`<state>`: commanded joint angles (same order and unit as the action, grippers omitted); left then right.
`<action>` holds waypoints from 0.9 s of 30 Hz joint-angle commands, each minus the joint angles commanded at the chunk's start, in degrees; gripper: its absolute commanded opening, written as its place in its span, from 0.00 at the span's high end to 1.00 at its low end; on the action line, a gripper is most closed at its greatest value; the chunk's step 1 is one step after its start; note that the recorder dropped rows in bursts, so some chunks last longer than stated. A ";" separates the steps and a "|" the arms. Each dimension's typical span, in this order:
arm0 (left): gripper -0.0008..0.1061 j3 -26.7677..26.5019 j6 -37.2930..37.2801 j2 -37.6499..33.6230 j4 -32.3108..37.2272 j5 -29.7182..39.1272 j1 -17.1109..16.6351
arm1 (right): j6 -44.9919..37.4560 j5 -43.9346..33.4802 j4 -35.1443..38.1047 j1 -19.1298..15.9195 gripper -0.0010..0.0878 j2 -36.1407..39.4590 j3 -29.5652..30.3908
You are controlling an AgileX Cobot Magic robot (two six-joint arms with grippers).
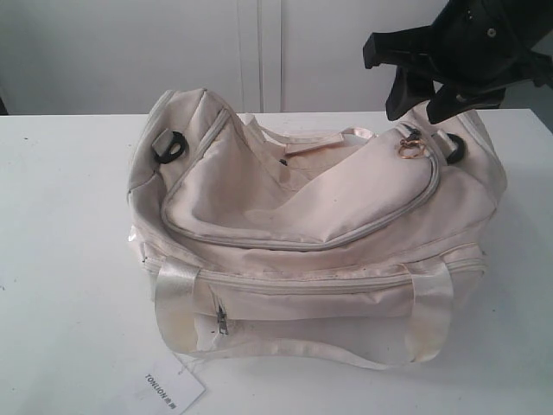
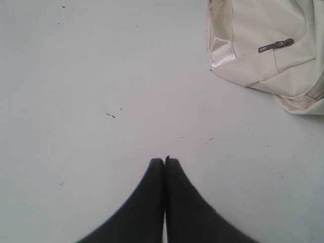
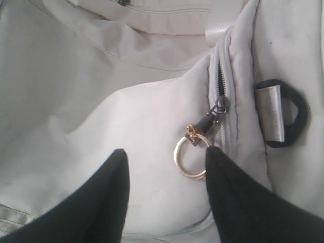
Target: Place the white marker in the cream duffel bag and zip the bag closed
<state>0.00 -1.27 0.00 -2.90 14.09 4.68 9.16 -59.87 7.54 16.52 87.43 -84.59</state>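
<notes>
The cream duffel bag (image 1: 311, 233) sits on the white table, its curved top zipper running closed to the right end. The gold ring pull (image 1: 409, 149) lies there, beside a black end ring (image 1: 455, 147). My right gripper (image 1: 429, 102) hovers just above that end, open; in the right wrist view the gold ring pull (image 3: 190, 157) lies between the fingers, close to one fingertip (image 3: 215, 157). My left gripper (image 2: 164, 161) is shut on nothing over bare table, away from the bag's corner (image 2: 263, 50). The white marker is out of view.
A white hang tag (image 1: 168, 386) lies on the table in front of the bag's left end. The front pocket zip pull (image 1: 223, 322) hangs by the left handle (image 1: 177, 298). White table (image 1: 60, 259) surrounds the bag.
</notes>
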 joint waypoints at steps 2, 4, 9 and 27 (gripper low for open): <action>0.99 0.00 0.00 0.00 0.00 0.00 0.00 | 0.00 0.00 0.00 0.00 0.49 0.00 0.00; 0.99 0.00 0.00 0.00 0.00 0.00 0.00 | 0.00 0.00 0.00 0.00 0.49 0.00 0.00; 0.99 0.00 0.00 0.00 0.00 0.00 0.00 | 0.00 2.73 0.21 0.00 0.48 0.00 0.00; 0.99 0.00 0.00 0.00 0.00 0.00 0.00 | -1.18 0.69 -9.61 0.00 0.49 -1.76 0.00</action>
<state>0.00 -1.27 0.00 -2.90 14.09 4.68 7.98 -59.19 -2.06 16.52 85.67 -84.59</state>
